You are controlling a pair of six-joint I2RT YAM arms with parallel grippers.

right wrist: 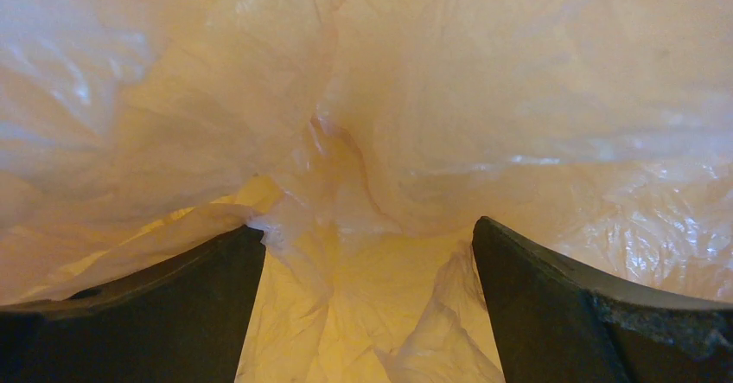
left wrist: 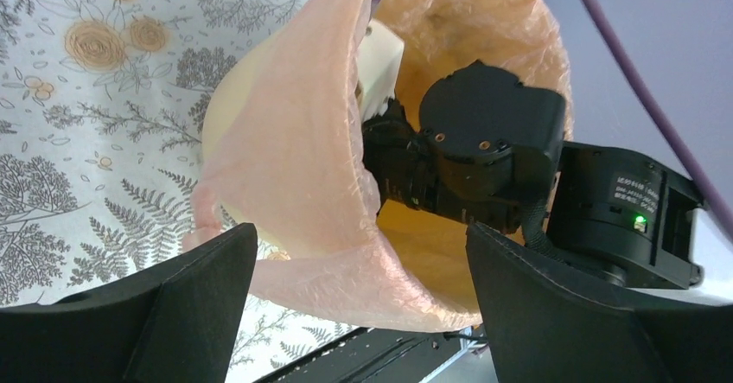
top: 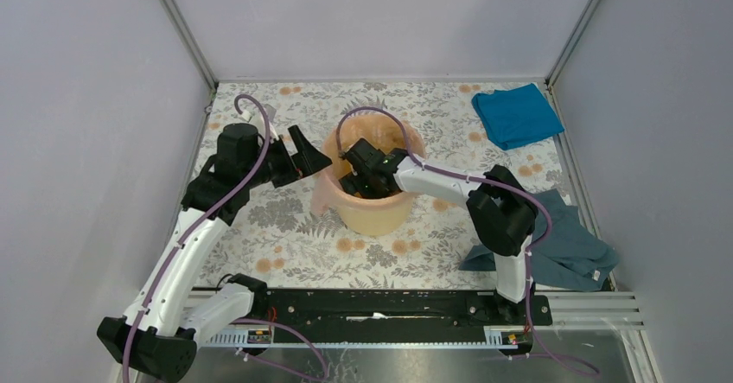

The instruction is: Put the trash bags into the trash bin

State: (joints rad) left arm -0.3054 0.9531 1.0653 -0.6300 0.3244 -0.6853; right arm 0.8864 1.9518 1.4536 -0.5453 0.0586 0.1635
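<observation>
The yellow-orange trash bin (top: 380, 214) stands mid-table. The pale-pink trash bag (top: 321, 189) lines it and hangs over its left rim. My left gripper (top: 309, 160) is open just left of the rim. In the left wrist view the gripper (left wrist: 359, 309) has its jaws wide apart, with the bag's (left wrist: 294, 141) hanging edge in front of them and the bin's pale wall (left wrist: 226, 115) behind. My right gripper (top: 361, 174) reaches down inside the bin. In the right wrist view it (right wrist: 367, 309) is open, its fingers pressed into the crumpled bag (right wrist: 389, 98).
A bright blue cloth (top: 517, 115) lies at the back right. A grey-blue cloth (top: 566, 243) lies at the right beside the right arm's base. A black rail (top: 380, 307) runs along the near edge. Grey walls close in the left, back and right sides.
</observation>
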